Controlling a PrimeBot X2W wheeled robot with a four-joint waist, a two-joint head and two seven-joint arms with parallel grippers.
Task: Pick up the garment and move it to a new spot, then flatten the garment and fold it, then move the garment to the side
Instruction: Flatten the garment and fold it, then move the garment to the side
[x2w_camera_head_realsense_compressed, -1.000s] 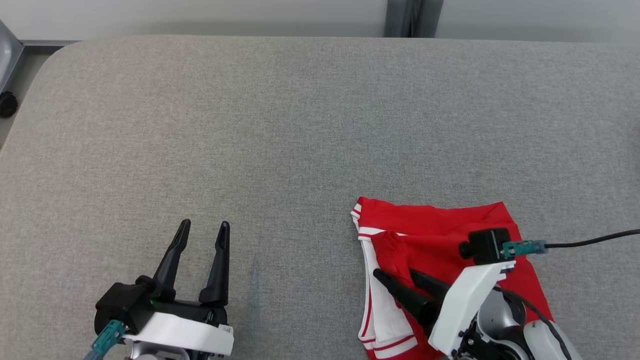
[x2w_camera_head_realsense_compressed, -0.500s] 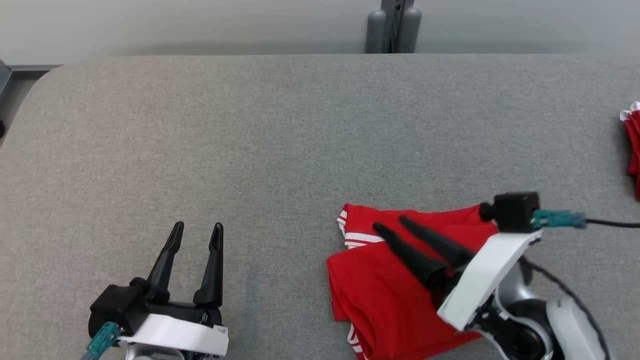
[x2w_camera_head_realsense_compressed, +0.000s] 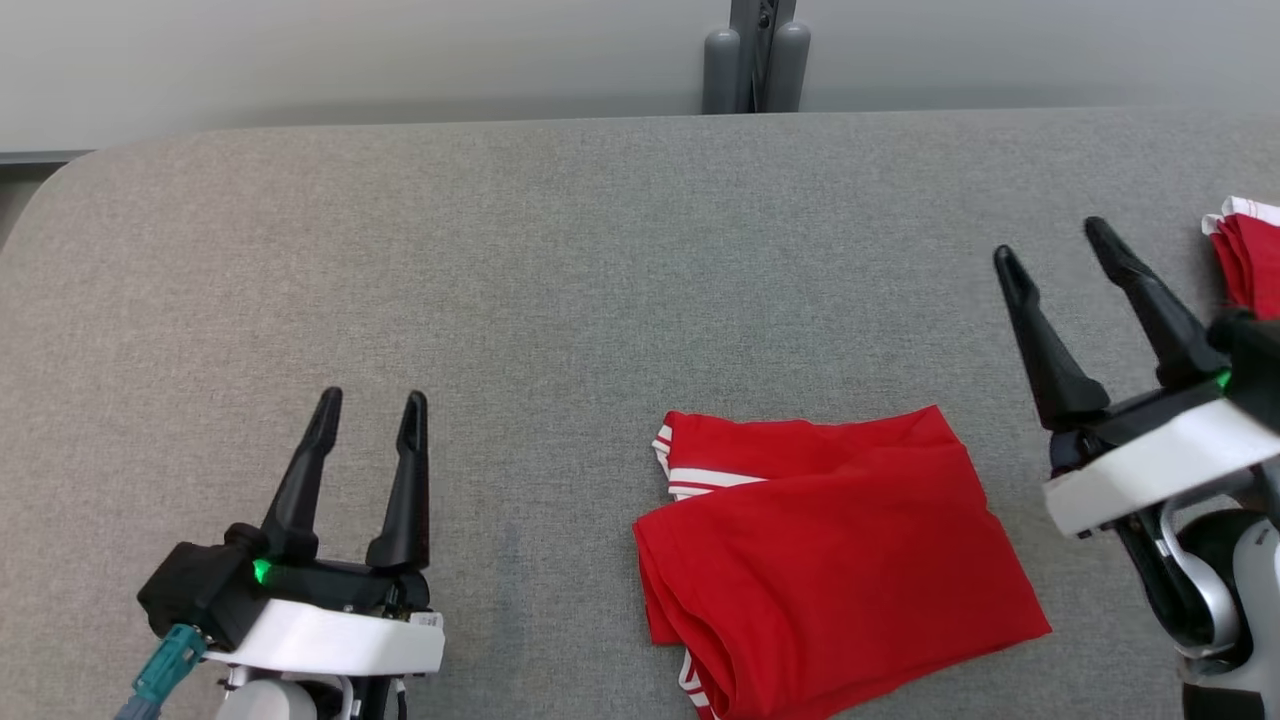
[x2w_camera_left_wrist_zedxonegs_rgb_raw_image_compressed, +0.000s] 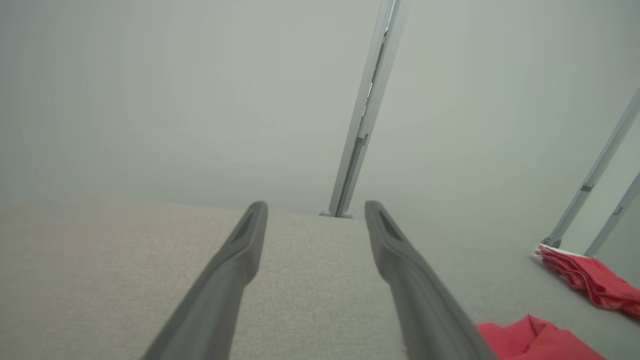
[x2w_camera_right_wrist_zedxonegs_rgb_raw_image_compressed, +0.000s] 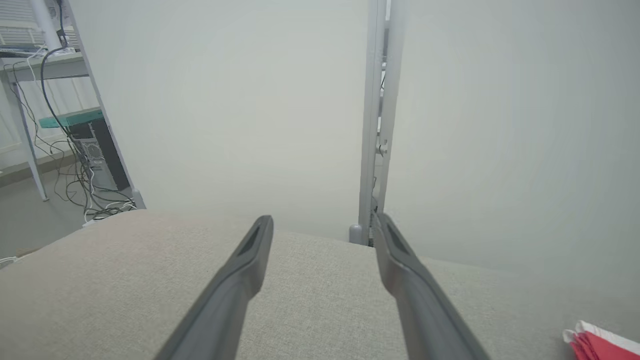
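The garment (x2w_camera_head_realsense_compressed: 830, 550) is red with white striped trim and lies folded into a rough rectangle on the grey table (x2w_camera_head_realsense_compressed: 560, 270), right of centre near the front edge. A corner of the garment (x2w_camera_left_wrist_zedxonegs_rgb_raw_image_compressed: 537, 342) appears at the bottom right of the left wrist view. My left gripper (x2w_camera_head_realsense_compressed: 368, 405) stands open at the lower left, well left of the garment, nothing between its fingers. To the garment's right, my right gripper (x2w_camera_head_realsense_compressed: 1050, 242) is raised clear of it, open and empty. Both wrist views look along open fingers over bare table: left gripper (x2w_camera_left_wrist_zedxonegs_rgb_raw_image_compressed: 316, 207), right gripper (x2w_camera_right_wrist_zedxonegs_rgb_raw_image_compressed: 324, 222).
A second red cloth with a white edge (x2w_camera_head_realsense_compressed: 1245, 255) lies at the table's far right, also visible as red cloth (x2w_camera_left_wrist_zedxonegs_rgb_raw_image_compressed: 587, 277) and red cloth (x2w_camera_right_wrist_zedxonegs_rgb_raw_image_compressed: 602, 342). A grey post (x2w_camera_head_realsense_compressed: 755, 55) stands behind the table's back edge. A shelf with cables and a computer (x2w_camera_right_wrist_zedxonegs_rgb_raw_image_compressed: 75, 145) stands off to the side.
My right gripper let go of the garment, opened fully, and lifted away to the right. The garment's near half now lies folded over it. The head camera shifted, bringing the far-right red cloth into view.
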